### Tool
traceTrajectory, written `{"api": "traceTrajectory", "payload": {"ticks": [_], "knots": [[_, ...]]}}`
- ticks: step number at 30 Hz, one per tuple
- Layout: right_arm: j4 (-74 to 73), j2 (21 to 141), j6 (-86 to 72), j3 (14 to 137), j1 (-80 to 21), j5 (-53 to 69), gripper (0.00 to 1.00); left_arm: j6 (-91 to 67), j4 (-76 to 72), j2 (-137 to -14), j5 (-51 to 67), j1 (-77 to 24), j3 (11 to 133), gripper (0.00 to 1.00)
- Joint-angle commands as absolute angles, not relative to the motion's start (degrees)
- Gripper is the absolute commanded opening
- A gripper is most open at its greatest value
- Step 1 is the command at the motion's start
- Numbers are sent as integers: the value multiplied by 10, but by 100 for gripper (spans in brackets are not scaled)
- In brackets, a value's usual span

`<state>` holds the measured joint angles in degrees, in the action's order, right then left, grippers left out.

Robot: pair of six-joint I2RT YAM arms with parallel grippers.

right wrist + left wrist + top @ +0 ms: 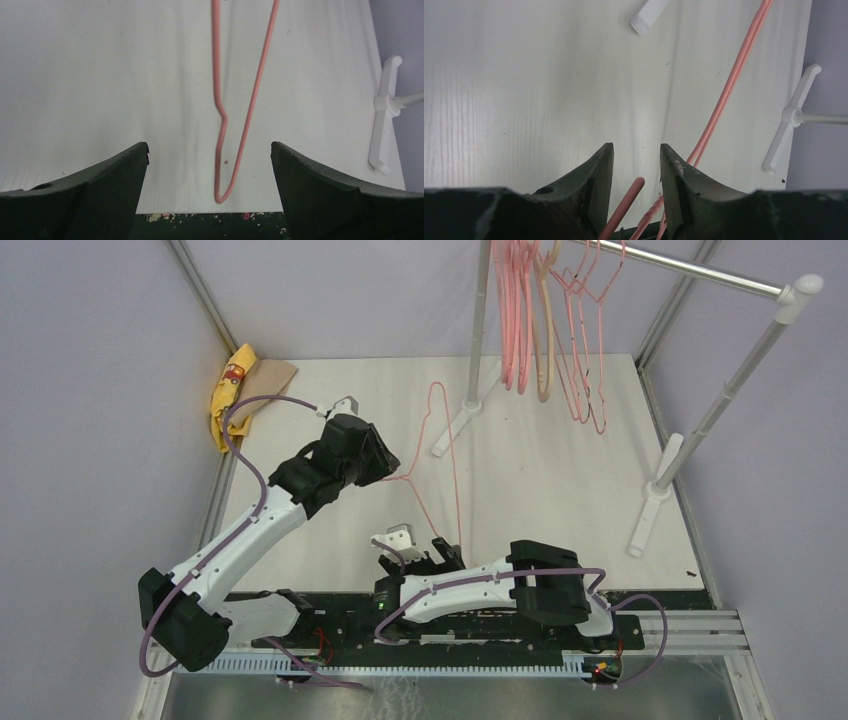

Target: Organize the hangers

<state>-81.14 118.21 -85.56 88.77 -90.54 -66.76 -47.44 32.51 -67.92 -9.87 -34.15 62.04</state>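
Along the near edge of the bench (pixel 560 500), the right gripper (pixel 210 149) rests low with its fingers spread wide, holding nothing. One corner of a thin pink wire hanger (pixel 216 75) hangs in the air between those fingers. Farther in, the left gripper (pixel 636 150) sits at that hanger's neck. Its fingers are drawn narrow, with the hook tip and twisted wire between them, though I cannot tell whether they pinch. Beyond, at the far side, the hung hangers (pixel 520 330) crowd together on the rail stand (pixel 700 275).

The step in hand looks like passing this last loose hanger from the left gripper to the right. Next, the right gripper would need a firm hold on the corner, then the left can let go of the neck. The thin wire may twist or slip as it changes hands.
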Motion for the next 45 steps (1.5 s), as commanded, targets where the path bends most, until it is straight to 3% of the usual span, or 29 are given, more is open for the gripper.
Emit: {"api": "traceTrajectory", "payload": {"ticks": [1, 6, 10, 13, 15, 20, 21, 23, 27, 34, 41, 45], "knots": [[-1007, 1174, -1022, 882, -908, -746, 100, -446, 348, -633, -86, -343, 625, 3], [-1007, 1171, -1049, 848, -888, -747, 96, -450, 363, -605, -75, -343, 613, 3], [-1008, 1173, -1053, 838, -884, -755, 76, -453, 369, -580, -73, -343, 597, 3], [-1008, 1164, -1064, 823, -881, -756, 37, -455, 372, -565, -69, -343, 585, 3], [-1008, 1153, -1074, 808, -878, -757, 1, -455, 374, -555, -70, -343, 579, 3], [-1006, 1128, -1071, 778, -878, -760, 1, -439, 360, -537, -61, -343, 562, 4], [-1000, 1122, -1060, 773, -878, -759, 1, -430, 345, -531, -49, -343, 556, 13], [-969, 1102, -1023, 749, -879, -753, 1, -411, 316, -511, -36, -343, 543, 42], [-863, 1028, -932, 671, -881, -716, 1, -388, 267, -462, -52, -343, 516, 80], [-672, 858, -783, 548, -881, -650, 1, -374, 197, -454, -10, -343, 509, 96], [-633, 751, -694, 532, -881, -594, 1, -364, 216, -461, -68, -343, 508, 97], [-668, 694, -727, 503, -880, -568, 1, -369, 222, -461, -97, -343, 493, 98]]}}
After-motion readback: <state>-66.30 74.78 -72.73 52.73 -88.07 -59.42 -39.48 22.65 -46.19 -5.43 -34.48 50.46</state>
